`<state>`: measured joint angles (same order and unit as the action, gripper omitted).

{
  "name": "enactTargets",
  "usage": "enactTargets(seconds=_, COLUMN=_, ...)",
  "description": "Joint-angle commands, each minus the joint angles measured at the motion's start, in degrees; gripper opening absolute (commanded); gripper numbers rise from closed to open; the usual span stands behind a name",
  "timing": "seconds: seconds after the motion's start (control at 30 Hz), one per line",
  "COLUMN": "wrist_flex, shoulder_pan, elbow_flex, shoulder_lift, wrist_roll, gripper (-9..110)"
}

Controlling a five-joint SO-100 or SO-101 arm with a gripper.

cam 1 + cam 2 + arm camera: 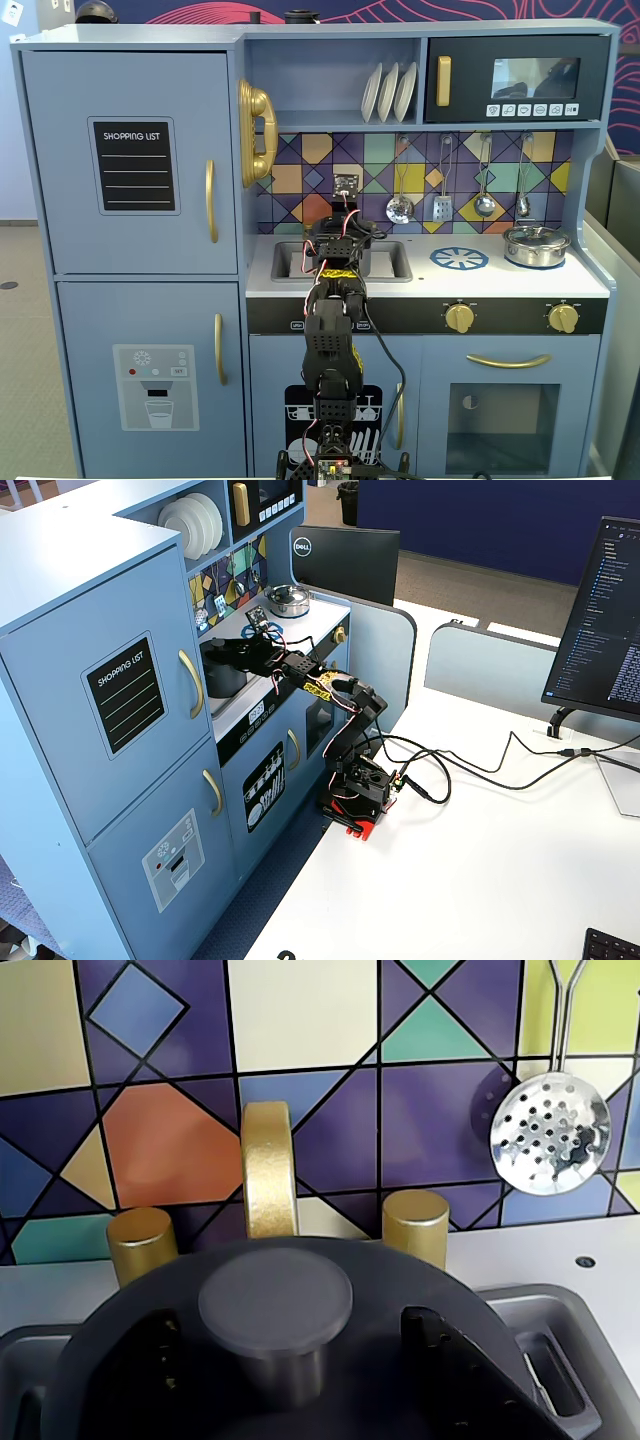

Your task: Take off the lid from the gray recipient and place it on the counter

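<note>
- The lid (300, 1360) sits on the gray recipient (226, 672), which stands in the sink basin (395, 262) of the toy kitchen; in the wrist view the dark disc fills the lower frame, with its round knob (276, 1298) at centre.
- The gold faucet (268, 1170) rises just behind the knob, with a gold tap handle (141, 1244) to its left and another tap handle (415, 1227) to its right in that view.
- The arm (330, 340) reaches from its base up over the front edge of the desk (500, 280) to the sink basin. The gripper (340, 228) hangs above the sink basin in a fixed view, and its body hides the recipient from that side.
- The jaws stand apart: the wrist view shows the two dark fingers at the lower left and lower right, on either side of the knob.
- Judged step: the approach to the lid, with the lift not yet done; the lid lies flat and seated.
- The next move calls for coming down on the knob, closing on it, and raising it straight so the rim clears the recipient without dragging it toward the faucet.
- For the placing, the bare countertop by the blue burner ring (459, 259), to the right of the sink basin in that fixed view, looks free; the silver pot (536, 245) stands farther right and should be kept clear of.
</note>
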<state>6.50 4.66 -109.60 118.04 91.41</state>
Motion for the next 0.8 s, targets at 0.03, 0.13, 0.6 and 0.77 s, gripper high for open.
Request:
enactTargets(seconds=0.03, wrist_flex=-1.3, shoulder_pan=-1.4, elbow_flex=3.1, shoulder_lift=-0.4, wrist_roll=0.6, gripper=11)
enactTargets(seconds=0.13, wrist_flex=-1.7, shoulder_pan=-2.1, elbow_flex=2.8, shoulder_lift=-0.1, wrist_roll=1.5, gripper=0)
enactTargets(seconds=0.6, wrist_flex=-0.9, shoulder_pan=-3.5, elbow_flex=10.5, shoulder_lift=4.7, wrist_roll=4.7, gripper=0)
enactTargets(seconds=0.77, wrist_flex=-0.1, shoulder_pan=1.1, elbow_flex=10.8, shoulder_lift=6.8, wrist_roll=4.4, gripper=0)
